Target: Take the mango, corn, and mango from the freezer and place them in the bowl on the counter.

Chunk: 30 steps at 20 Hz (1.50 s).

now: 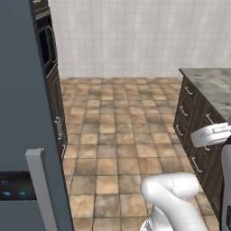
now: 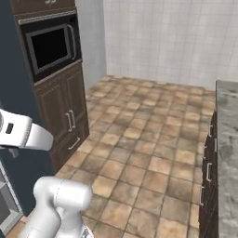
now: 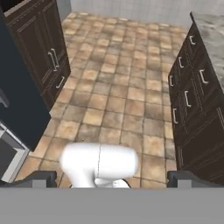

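Standing fully apart, the pincer [image 3: 112, 178] holds nothing above the tiled floor [image 3: 122, 87].

A wide strip of bare tiled floor [image 3: 118, 100] lay open down the middle. The freezer [image 1: 22, 113] and dark cabinets [image 2: 62, 111] walled the left; island drawers [image 3: 197, 100] walled the right.

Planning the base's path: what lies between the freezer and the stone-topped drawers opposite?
Bare tiled floor between the freezer and the drawers, in the left base view.
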Tool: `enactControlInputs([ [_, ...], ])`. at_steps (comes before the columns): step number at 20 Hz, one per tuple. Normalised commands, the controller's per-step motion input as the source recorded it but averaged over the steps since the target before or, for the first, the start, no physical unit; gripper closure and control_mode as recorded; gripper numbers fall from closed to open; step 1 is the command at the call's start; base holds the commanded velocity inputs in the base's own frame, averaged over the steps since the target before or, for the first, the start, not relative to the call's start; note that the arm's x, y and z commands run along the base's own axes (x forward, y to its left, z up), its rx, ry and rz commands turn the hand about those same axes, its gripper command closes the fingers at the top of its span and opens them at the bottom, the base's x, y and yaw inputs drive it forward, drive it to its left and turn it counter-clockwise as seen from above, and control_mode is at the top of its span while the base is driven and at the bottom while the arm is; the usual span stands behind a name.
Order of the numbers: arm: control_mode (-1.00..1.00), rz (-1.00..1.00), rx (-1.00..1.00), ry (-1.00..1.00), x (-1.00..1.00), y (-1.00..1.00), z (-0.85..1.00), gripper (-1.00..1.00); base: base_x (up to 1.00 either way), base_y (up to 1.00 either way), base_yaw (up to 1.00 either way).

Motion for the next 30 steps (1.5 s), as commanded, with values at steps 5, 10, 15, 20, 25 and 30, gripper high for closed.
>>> enactControlInputs([
  [5,1.00,0.00,0.00,0.00,0.00,0.00,0.00,-1.00,0.82,-0.03,0.48],
  [10,1.00,0.00,0.00,0.00,0.00,0.00,0.00,-1.00,0.74,-0.18,0.71],
  [15,1.00,0.00,0.00,0.00,0.00,0.00,0.00,-1.00,0.61,-0.24,0.80],
  [20,1.00,0.00,0.00,0.00,0.00,0.00,0.00,-1.00,0.58,-0.09,0.87],
  [25,1.00,0.00,0.00,0.00,0.00,0.00,0.00,-1.00,0.62,-0.12,0.84],
  [30,1.00,0.00,0.00,0.00,0.00,0.00,0.00,-1.00,0.62,-0.14,0.81],
])
